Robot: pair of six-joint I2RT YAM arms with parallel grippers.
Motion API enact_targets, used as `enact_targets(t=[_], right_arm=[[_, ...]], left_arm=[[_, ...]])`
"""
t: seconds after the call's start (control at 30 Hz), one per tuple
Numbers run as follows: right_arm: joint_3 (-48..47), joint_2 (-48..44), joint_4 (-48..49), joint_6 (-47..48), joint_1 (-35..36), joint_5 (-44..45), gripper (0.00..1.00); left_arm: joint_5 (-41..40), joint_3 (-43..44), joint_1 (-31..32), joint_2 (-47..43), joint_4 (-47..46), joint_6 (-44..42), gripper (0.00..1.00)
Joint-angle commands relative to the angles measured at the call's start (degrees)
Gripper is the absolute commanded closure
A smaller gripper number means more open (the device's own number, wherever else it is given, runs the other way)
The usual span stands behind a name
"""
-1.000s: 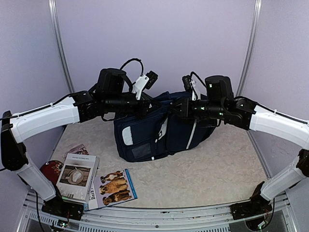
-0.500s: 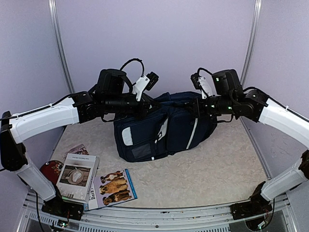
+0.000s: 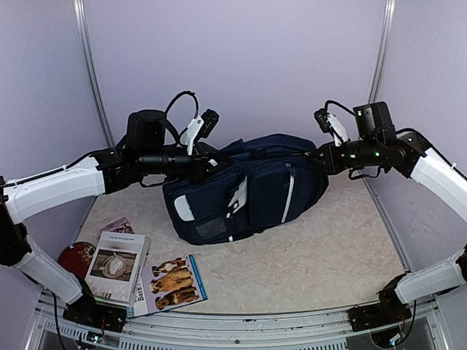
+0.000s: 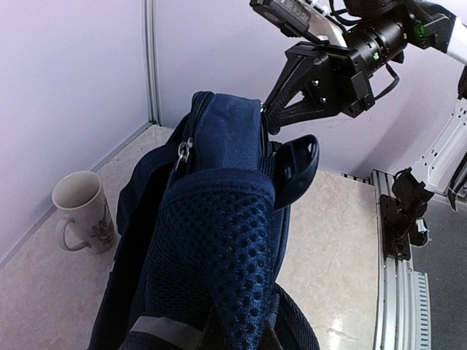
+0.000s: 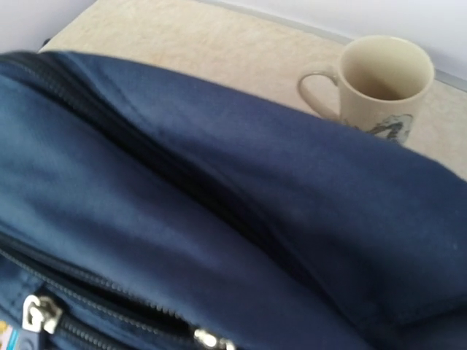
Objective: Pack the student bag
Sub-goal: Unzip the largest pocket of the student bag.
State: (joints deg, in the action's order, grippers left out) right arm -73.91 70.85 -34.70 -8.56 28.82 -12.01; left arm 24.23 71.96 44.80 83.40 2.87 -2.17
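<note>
The student bag (image 3: 255,193), navy with white stripes, lies on its side mid-table with its front pockets facing the near edge. My left gripper (image 3: 214,165) is shut on its mesh side pocket at the bag's upper left; the pocket hides the fingers in the left wrist view. At the bag's upper right end my right gripper (image 3: 319,156) is shut, with its fingertips (image 4: 267,111) pinched at the top seam beside a dark loop handle (image 4: 295,168). Navy fabric and two zip pulls (image 5: 206,338) fill the right wrist view, hiding that gripper's own fingers.
A cream mug (image 5: 383,76) stands behind the bag near the back wall (image 4: 82,211). Books (image 3: 117,266) and a dog-cover booklet (image 3: 175,281) lie at the front left beside a red disc (image 3: 75,257). The metal frame rail (image 4: 398,292) runs along the table's near edge.
The right gripper has travelled right along the bag's top to its right end. The left arm has drawn back to the left, and the bag has shifted left and spread wider.
</note>
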Motion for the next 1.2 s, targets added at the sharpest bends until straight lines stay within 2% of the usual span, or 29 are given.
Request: enact_targets(t=[0.0,0.23,0.4,0.57,0.73,0.8,0.87,0.93,1.07,1.17], right_arm=[[-9.2,1.7,-3.9,4.9,-4.5,4.5,1.0],[-24.8,6.8,-7.3,10.1,-4.5,0.8,1.0],[-29.9,9.0,-6.5,11.4,-4.3,-8.1,1.0],[-28.8,8.4,-2.8,10.2,-1.5,-13.3,1.0],[-29.5,9.2,-0.3,10.2,3.9,-14.4,1.0],[-30.4,10.4,-0.2,10.8,6.1,-14.3,1.0],[-31.4,11.7,-0.6,11.3,7.7,-14.2,1.0],[-31.5,12.4,-0.3,11.7,8.8,-14.7,1.0],[-29.0,12.7,2.8,12.1,10.1,-17.2,1.0],[-28.3,13.6,3.9,12.9,10.8,-19.8,1.0]], left_arm=[[8.2,-3.1,-1.2,-7.3,-11.3,0.9,1.0],[9.9,-10.9,-1.4,-12.3,-21.7,2.1,1.0],[11.6,-18.3,-1.4,-11.3,-27.2,4.7,0.98],[11.0,-22.1,-0.9,-9.8,-24.2,4.3,0.74],[5.9,-22.5,1.4,-12.1,-17.9,-3.0,0.22],[4.1,-20.4,1.1,-12.9,-15.9,-4.5,0.08],[3.1,-17.2,0.4,-14.2,-12.6,-5.1,0.01],[1.4,-14.5,-0.1,-15.6,-10.5,-5.3,0.01],[-12.2,-9.5,0.2,-16.8,-5.3,-7.2,0.01],[-13.9,-6.9,-1.0,-16.7,-5.6,-7.2,0.01]])
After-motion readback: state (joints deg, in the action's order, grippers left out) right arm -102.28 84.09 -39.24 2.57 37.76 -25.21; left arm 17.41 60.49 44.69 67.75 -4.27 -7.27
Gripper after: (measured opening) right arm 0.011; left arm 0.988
